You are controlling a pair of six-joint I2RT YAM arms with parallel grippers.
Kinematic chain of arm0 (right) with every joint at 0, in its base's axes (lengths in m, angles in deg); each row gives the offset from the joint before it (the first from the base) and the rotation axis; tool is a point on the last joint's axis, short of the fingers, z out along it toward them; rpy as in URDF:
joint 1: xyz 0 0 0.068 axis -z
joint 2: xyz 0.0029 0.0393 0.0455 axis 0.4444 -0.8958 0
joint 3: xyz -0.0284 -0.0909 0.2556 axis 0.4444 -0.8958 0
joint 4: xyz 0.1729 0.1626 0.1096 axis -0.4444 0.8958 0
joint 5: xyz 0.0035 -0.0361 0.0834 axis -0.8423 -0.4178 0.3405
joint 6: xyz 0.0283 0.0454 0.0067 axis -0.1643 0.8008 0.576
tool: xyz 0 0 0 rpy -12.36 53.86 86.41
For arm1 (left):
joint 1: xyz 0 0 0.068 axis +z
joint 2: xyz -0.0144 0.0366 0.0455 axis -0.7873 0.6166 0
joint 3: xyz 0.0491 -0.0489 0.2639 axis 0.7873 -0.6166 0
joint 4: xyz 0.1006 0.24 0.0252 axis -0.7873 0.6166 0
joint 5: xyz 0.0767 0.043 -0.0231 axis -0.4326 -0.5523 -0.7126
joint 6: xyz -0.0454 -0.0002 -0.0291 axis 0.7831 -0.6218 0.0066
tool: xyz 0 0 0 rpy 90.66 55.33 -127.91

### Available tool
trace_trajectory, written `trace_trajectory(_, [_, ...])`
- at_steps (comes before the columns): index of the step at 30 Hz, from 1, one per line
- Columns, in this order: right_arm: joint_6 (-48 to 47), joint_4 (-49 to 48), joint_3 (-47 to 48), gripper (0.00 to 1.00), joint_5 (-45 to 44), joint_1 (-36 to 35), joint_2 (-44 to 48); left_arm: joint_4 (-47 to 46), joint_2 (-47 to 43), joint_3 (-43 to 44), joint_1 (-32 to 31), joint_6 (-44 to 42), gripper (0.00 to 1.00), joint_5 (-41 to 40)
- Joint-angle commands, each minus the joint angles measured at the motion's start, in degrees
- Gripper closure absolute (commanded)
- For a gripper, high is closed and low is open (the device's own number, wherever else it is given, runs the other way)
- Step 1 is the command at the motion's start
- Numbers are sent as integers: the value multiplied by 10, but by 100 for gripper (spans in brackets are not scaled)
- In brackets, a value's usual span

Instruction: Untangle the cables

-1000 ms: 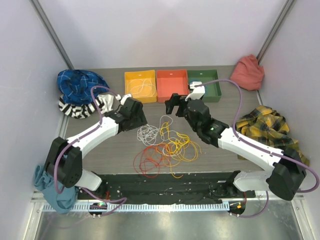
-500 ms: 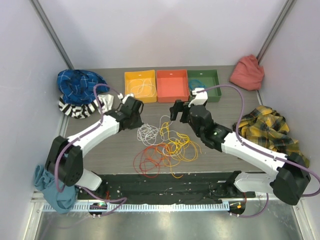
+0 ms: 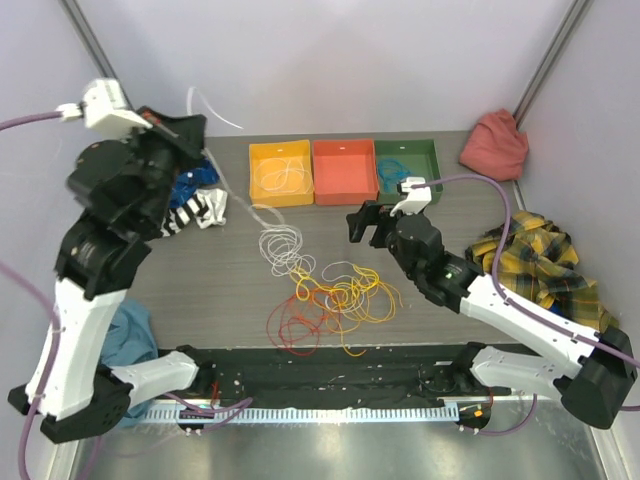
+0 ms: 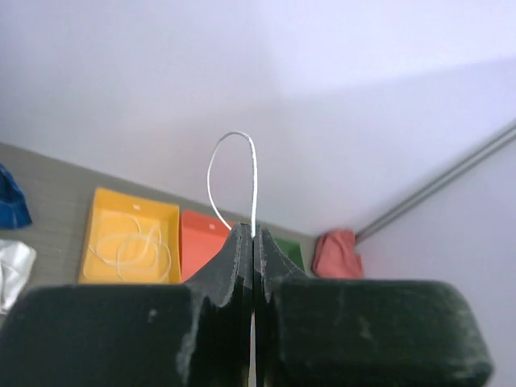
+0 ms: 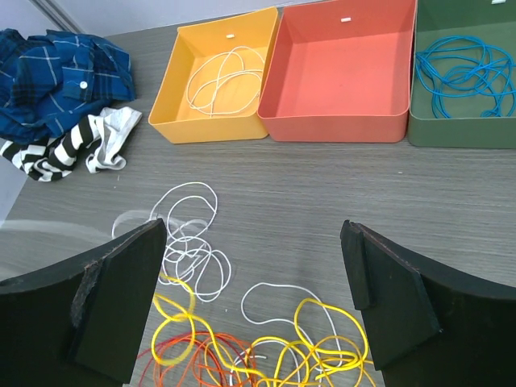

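Observation:
The cables lie mid-table as a tangle (image 3: 335, 298) of yellow (image 5: 322, 343), orange and red (image 5: 189, 355) loops. A white cable's coil (image 3: 278, 243) sits at the tangle's back left, and the white coil (image 5: 189, 242) also shows in the right wrist view. My left gripper (image 3: 195, 125) is raised high at the far left, shut on the white cable (image 4: 251, 173), which arcs above the closed tips (image 4: 254, 235) and runs down to the coil. My right gripper (image 3: 365, 222) hovers open behind the tangle, its fingers (image 5: 121, 298) apart with nothing between them.
At the back stand a yellow bin (image 3: 255, 185) holding a white cable, an empty orange bin (image 3: 344, 184) and a green bin (image 3: 432, 180) holding a blue cable (image 5: 459, 76). Clothes lie at the back left (image 5: 56, 81), the back right (image 3: 495, 145) and the right (image 3: 535, 255).
My left gripper shut on the white cable and rose high toward the back left, pulling a strand of it up from the coil. The right gripper drew slightly right, staying open.

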Motion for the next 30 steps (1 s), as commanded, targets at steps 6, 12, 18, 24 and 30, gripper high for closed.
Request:
trace_trajectory(6, [8, -3, -10, 1, 5, 1, 30, 33, 6, 136, -3, -114, 100, -92])
trace_trajectory(12, [15, -6, -21, 1, 7, 0, 28, 69, 29, 120, -2, -120, 100, -103])
trace_trajectory(18, [9, -5, -34, 1, -2, 1, 38, 41, 19, -11, -2, -113, 100, -136])
trace_trajectory(24, [15, -5, -39, 1, 1, 0, 39, 7, 86, 62, 2, -143, 100, -134])
trace_trajectory(30, [45, 7, -45, 1, 27, 1, 51, -30, 191, 161, 10, -166, 100, -114])
